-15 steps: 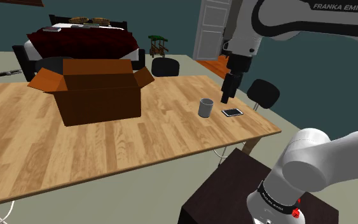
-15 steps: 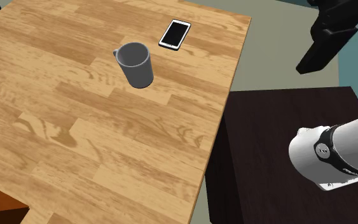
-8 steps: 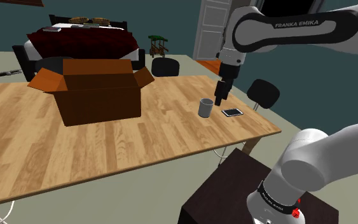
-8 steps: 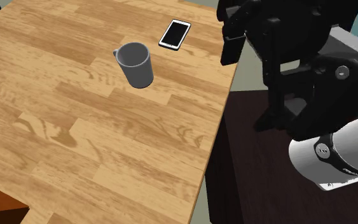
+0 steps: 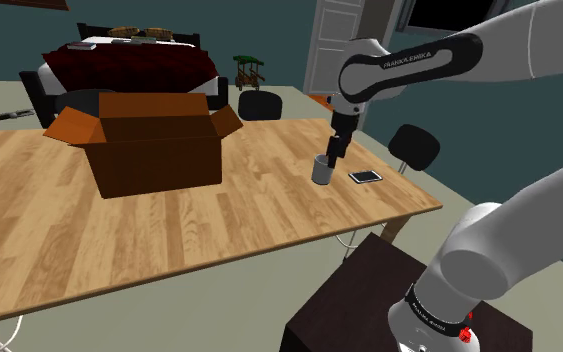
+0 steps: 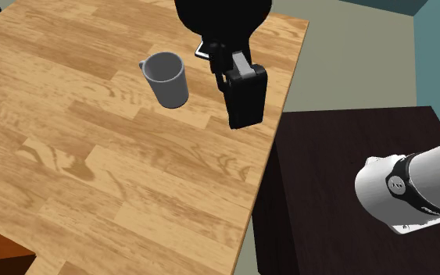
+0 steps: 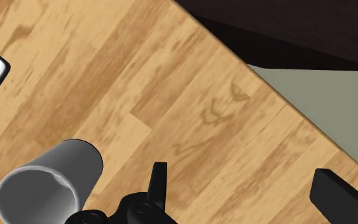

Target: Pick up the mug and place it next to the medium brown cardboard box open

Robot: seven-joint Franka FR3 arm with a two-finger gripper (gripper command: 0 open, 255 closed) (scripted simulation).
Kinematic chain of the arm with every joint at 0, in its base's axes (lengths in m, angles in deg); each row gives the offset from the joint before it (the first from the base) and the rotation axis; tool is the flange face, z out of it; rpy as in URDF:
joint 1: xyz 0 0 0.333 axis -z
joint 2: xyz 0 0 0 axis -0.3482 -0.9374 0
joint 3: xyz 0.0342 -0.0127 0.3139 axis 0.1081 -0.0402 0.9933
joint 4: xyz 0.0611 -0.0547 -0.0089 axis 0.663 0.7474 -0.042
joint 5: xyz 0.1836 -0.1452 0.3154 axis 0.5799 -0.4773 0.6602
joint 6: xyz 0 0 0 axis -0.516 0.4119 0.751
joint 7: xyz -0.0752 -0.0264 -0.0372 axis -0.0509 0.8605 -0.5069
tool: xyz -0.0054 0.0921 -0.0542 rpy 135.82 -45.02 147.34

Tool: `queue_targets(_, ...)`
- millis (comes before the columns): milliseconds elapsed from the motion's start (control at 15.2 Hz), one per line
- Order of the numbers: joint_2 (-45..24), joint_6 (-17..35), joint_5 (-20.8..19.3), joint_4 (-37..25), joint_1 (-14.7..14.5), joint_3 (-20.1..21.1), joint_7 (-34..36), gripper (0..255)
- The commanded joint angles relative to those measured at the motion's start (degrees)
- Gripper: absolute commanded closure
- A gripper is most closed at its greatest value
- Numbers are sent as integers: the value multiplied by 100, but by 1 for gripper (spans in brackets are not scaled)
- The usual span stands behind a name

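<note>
Wood-plank table (image 5: 219, 230) is filling the middle of a room with dark teal walls, and nearest the shoulder camera the dark stand (image 5: 359, 300) is sitting just off the table's corner. Task is barely starting: nothing is being held, so the pick, the carry and the placing are all left to do. Next out, toward the table's end by the stand, the mug (image 5: 322, 169) is standing upright on the wood, with a white-framed phone (image 5: 366, 176) lying flat just beside it. The gripper (image 7: 250, 191) is hovering over that spot, pointing down, its fingers (image 7: 159, 181) standing wide apart with only bare wood between them. In the wrist view the mug is sitting outside the pair, just beside one finger, not touching as far as I can tell. Judging this as the approach step, with the hand needing to shift sideways over the mug before closing. Mug is looking plain grey and smooth, tapering slightly toward the base, mouth up, nothing showing inside, and its small handle (image 6: 143, 66) is poking out on the side away from the gripper. Farther across the table, well apart from the mug, the brown cardboard box (image 5: 154, 150) is sitting with flaps splayed open, bare wood showing beside it. Beyond that, a bed (image 5: 129, 62) with a dark red cover and a white door (image 5: 334, 45) are showing at the back.
</note>
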Motion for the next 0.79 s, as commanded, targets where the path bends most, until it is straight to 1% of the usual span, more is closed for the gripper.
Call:
queue_targets(0, -398, 274, -78, -152, 34, -91, -147, 0)
queue_targets(330, -1407, 853, -190, -650, 126, -301, -517, 0)
queue_targets(726, -2655, 1371, -184, -1478, 268, -476, -956, 0)
